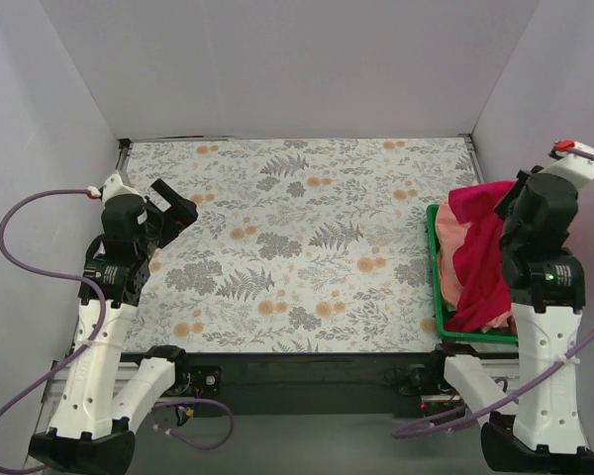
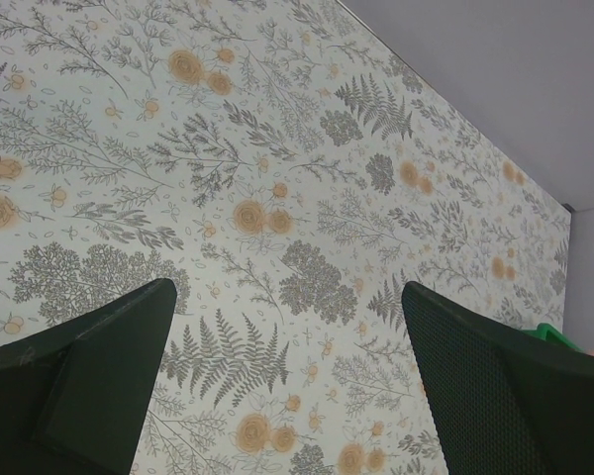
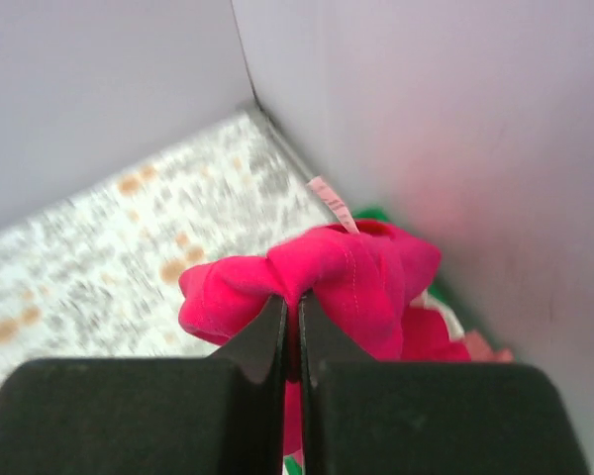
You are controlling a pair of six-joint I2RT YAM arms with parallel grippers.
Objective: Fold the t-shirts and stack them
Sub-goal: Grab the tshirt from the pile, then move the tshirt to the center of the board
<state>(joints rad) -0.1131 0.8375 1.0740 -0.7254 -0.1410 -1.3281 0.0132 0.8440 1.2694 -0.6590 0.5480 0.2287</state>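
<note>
The bright crimson red t-shirt (image 1: 483,255) hangs bunched out of the green bin (image 1: 435,259) at the right edge of the table. My right gripper (image 3: 291,302) is shut on a fold of that red shirt (image 3: 356,282) and holds it lifted above the bin. A salmon pink shirt (image 1: 449,257) lies in the bin under it. The maroon-pink shirt is hidden. My left gripper (image 2: 287,297) is open and empty, held above the floral table at the left (image 1: 173,211).
The table is covered by a floral-print cloth (image 1: 297,237) between white walls. The green bin's corner (image 2: 549,333) shows at the far right of the left wrist view. The right arm's body (image 1: 544,247) stands over the bin.
</note>
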